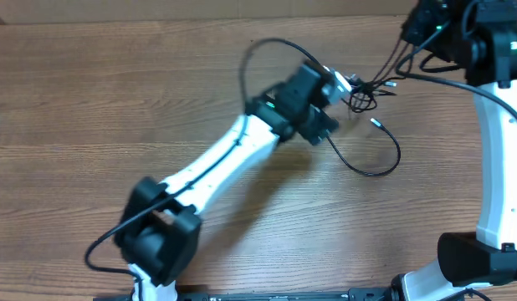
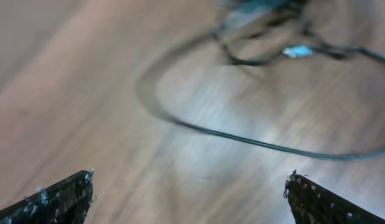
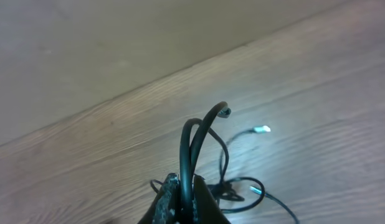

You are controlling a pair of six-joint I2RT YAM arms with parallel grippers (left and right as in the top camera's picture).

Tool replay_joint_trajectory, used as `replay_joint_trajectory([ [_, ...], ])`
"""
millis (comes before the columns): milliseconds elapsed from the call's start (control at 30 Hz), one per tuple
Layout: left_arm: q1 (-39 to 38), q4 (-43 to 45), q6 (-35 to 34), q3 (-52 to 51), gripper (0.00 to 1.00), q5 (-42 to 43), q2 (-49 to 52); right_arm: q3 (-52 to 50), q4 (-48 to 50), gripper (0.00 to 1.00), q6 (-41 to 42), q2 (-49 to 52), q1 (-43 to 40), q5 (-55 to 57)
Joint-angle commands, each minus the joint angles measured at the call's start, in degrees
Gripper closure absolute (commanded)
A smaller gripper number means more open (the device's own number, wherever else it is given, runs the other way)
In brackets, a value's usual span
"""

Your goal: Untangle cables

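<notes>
Overhead: the left gripper (image 1: 334, 102), reaching in from seven o'clock toward the middle of the table (image 1: 91, 100), stands with jaws wide just beside the cables (image 1: 377, 163). Their knot (image 1: 363, 94) sits at one o'clock in the frame. Strands climb from it toward two o'clock into the right gripper (image 1: 412, 38), while a slack loop trails off toward five o'clock.

Left wrist: the fingers (image 2: 61, 196) of the left gripper (image 2: 189, 190) are spread wide over bare wood and hold nothing. The cables (image 2: 242, 140) sweep across in a blurred loop, with the knot (image 2: 255, 43) at twelve o'clock and a pale plug (image 2: 298, 51) just beside it.

Right wrist: the right gripper (image 3: 180, 202), at six o'clock, is clamped tight on a doubled bend of the cables (image 3: 191, 149), which arches upward. A plug (image 3: 262, 129) glints toward two o'clock, and more tangle lies on the wood below.

The likely hazard is that a pull from the right gripper, with nothing pinning the knot, would cinch the tangle tighter or drag the whole bundle along. If the left gripper closes on several strands at once, nothing would come apart.
</notes>
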Motion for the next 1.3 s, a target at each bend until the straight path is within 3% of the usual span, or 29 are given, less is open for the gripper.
replay_joint_trajectory([
  [0, 4.57, -0.11, -2.78, 1.70, 0.00, 4.90, -2.25, 1.62, -0.94, 0.96, 0.00, -0.46, -1.14, -0.98],
  [200, 10.51, 0.17, -2.47, 1.68, 0.01, 13.57, -2.25, 1.62, -3.52, 0.96, -0.48, -0.46, -1.03, -1.81],
  [567, 12.33, 6.23, -0.57, 1.68, 0.00, 18.43, 0.09, 1.62, -4.76, 0.96, -5.77, -0.46, -1.05, -23.15],
  [733, 13.03, 9.55, -1.33, 1.68, 0.00, 22.08, 3.78, 1.62, -6.56, 0.96, -7.98, -0.46, -1.05, -27.58],
  [1000, 14.01, 10.54, -2.54, 1.86, 0.00, 39.41, 6.12, 1.62, -5.99, 0.96, -7.04, -0.46, 1.11, -22.25],
  [1167, 12.37, 10.34, -1.86, 2.34, 0.00, 38.69, 4.57, 1.62, -5.77, 0.96, -1.07, -0.33, 2.60, -10.29],
  [1267, 10.27, 9.38, 0.07, 2.34, 0.00, 31.50, 2.71, 1.62, -5.79, 0.96, 1.81, 0.39, 2.60, -6.60],
])
